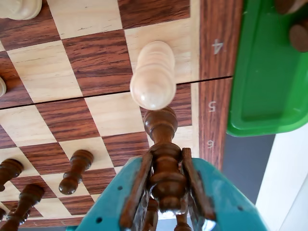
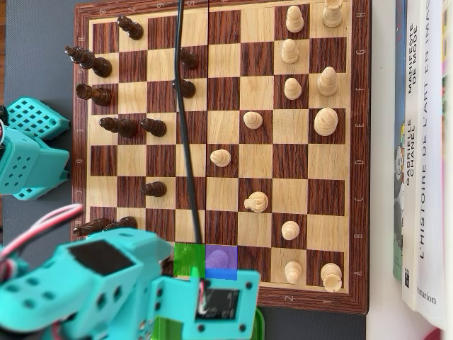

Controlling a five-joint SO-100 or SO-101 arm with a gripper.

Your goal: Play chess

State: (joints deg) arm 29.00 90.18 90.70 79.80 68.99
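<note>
My claw (image 1: 166, 192) clamped on dark chess piece (image 1: 163, 159); carry it to the green tray, clear of light pawn (image 1: 154, 74); release there.

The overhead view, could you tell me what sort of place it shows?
Probably a home or hobby desk: a wooden chessboard mid-game, French-titled books stacked alongside it, and a teal 3D-printed arm whose gripper holds a dark piece.

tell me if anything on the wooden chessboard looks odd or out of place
Two squares on the wooden chessboard nearest the teal gripper show bright green and purple in the overhead view, unlike the wood. No pieces appear toppled.
</note>
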